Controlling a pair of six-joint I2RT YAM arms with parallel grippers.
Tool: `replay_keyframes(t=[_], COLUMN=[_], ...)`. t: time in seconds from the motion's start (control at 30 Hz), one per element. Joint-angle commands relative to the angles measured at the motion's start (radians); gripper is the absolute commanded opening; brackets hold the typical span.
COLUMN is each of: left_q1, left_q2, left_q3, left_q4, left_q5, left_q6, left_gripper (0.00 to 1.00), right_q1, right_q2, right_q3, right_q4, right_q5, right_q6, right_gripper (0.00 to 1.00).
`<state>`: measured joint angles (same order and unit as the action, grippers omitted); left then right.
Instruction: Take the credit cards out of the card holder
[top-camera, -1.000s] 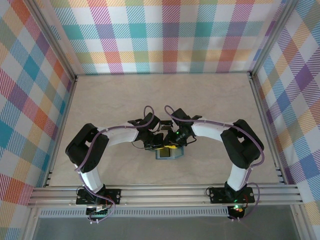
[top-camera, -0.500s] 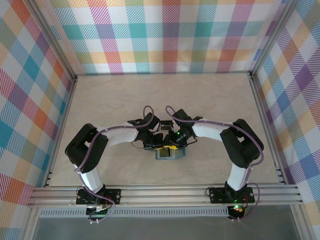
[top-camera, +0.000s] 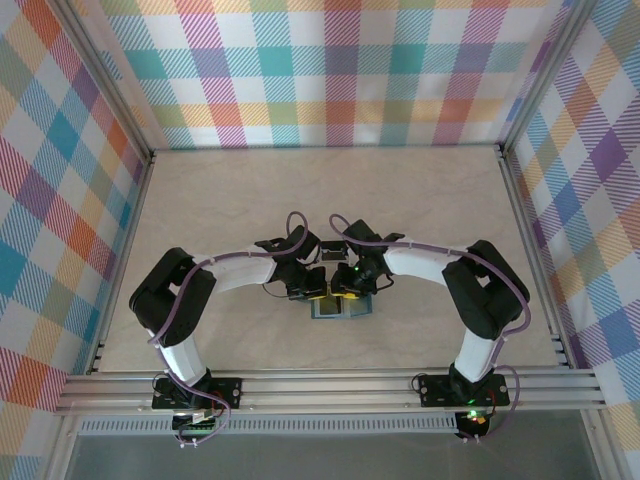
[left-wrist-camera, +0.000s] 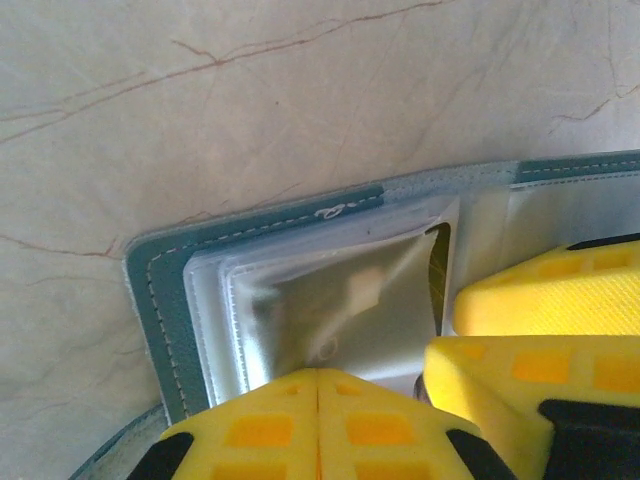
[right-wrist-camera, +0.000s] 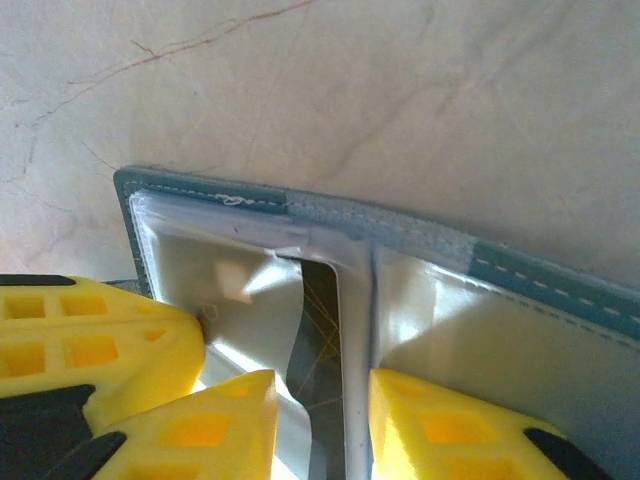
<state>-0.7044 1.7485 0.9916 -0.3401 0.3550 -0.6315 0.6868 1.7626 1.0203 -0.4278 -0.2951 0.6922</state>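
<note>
- Left wrist view: the left gripper (left-wrist-camera: 317, 385), closed on nothing, presses the card holder (left-wrist-camera: 160, 290) flat and open.
- Partly open, the right gripper (right-wrist-camera: 322, 405) straddles a pocketed credit card (right-wrist-camera: 318, 320), apparently ready to pinch it.

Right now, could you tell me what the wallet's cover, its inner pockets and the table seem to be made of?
Cover: teal leather or leatherette, matte, with pale stitching along the edge. Pockets: clear glossy plastic film, judging by glare and creases. Table: smooth marble-look surface, veined; probably laminate.

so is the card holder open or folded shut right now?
Open. The card holder lies spread on the table, both clear inner pockets showing either side of its centre fold.
</note>
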Motion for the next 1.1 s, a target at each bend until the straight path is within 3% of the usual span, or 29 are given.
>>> replay_keyframes(t=[0.0, 0.6, 0.87, 1.07], left_q1=[-0.004, -0.004, -0.004, -0.003], left_q2=[-0.045, -0.009, 0.000, 0.010], left_q3=[-0.014, -0.037, -0.037, -0.031], left_q4=[-0.055, -0.042, -0.057, -0.093], left_q5=[-0.024, -0.036, -0.044, -0.078], left_q6=[0.010, 0.008, 0.014, 0.029], left_gripper=[0.05, 0.00, 0.00, 0.00], right_q1=[0.000, -0.001, -0.001, -0.002], right_q2=[-0.040, 0.038, 0.041, -0.004], right_q3=[-0.001, -0.014, -0.014, -0.005], right_q4=[-0.021, 0.064, 0.027, -0.035], right_q5=[-0.010, -0.102, -0.043, 0.029], right_q6=[-0.004, 0.010, 0.005, -0.014], right_gripper=[0.29, 0.27, 0.28, 0.35])
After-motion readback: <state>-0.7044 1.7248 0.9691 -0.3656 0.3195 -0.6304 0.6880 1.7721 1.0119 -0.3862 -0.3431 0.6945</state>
